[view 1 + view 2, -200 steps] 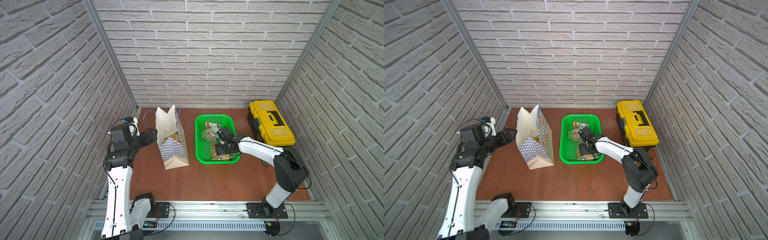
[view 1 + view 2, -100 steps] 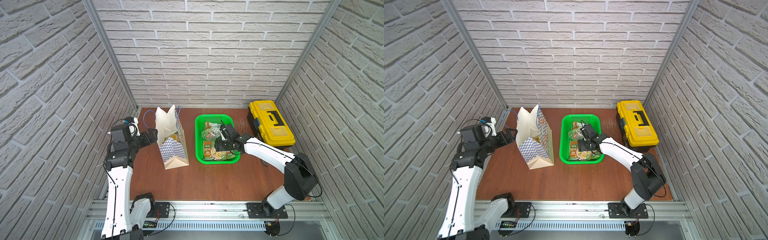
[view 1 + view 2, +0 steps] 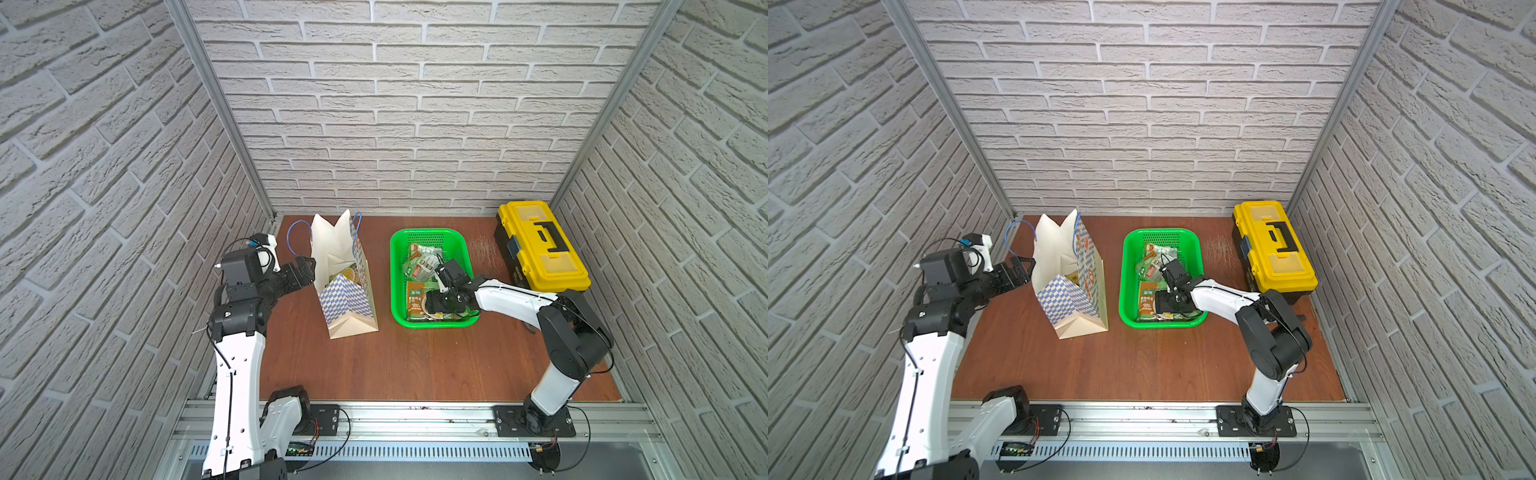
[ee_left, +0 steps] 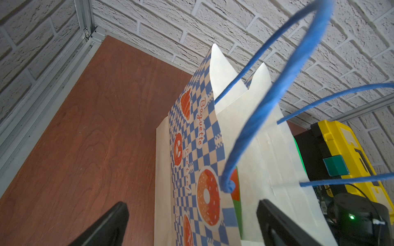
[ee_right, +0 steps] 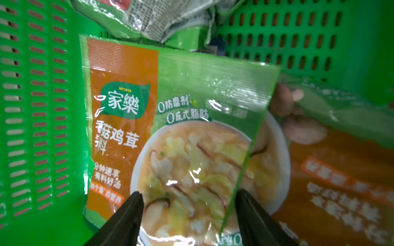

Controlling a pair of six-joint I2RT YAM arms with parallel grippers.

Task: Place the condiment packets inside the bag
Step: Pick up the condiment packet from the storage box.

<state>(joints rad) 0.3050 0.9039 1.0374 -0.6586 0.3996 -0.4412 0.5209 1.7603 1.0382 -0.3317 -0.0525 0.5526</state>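
Note:
The checked paper bag [image 3: 349, 299] [image 3: 1073, 291] stands upright and open at the left of the table. A packet [image 3: 348, 274] shows inside it, and a strip of it [image 4: 235, 185] appears in the left wrist view. My left gripper [image 3: 305, 268] [image 3: 1021, 270] [image 4: 191, 206] is open. Its jaws straddle the bag's near wall [image 4: 204, 166] just under the rim. Several green condiment packets [image 3: 417, 297] [image 3: 1148, 299] lie in the green basket. My right gripper [image 3: 434, 301] [image 3: 1163, 301] [image 5: 188, 196] hangs open low over the top packet [image 5: 181, 127], its jaws either side of that packet's end.
The green perforated basket [image 3: 432, 235] [image 3: 1160, 237] [image 5: 32, 106] sits mid-table to the right of the bag. A yellow toolbox [image 3: 540, 245] [image 3: 1273, 245] stands against the right wall. Brick walls close in three sides. Blue cord handles [image 4: 277, 89] arch over the bag.
My right gripper has slid toward the basket's near end and now sits over the top packet, its jaws a little narrower. The left arm and the bag have not moved.

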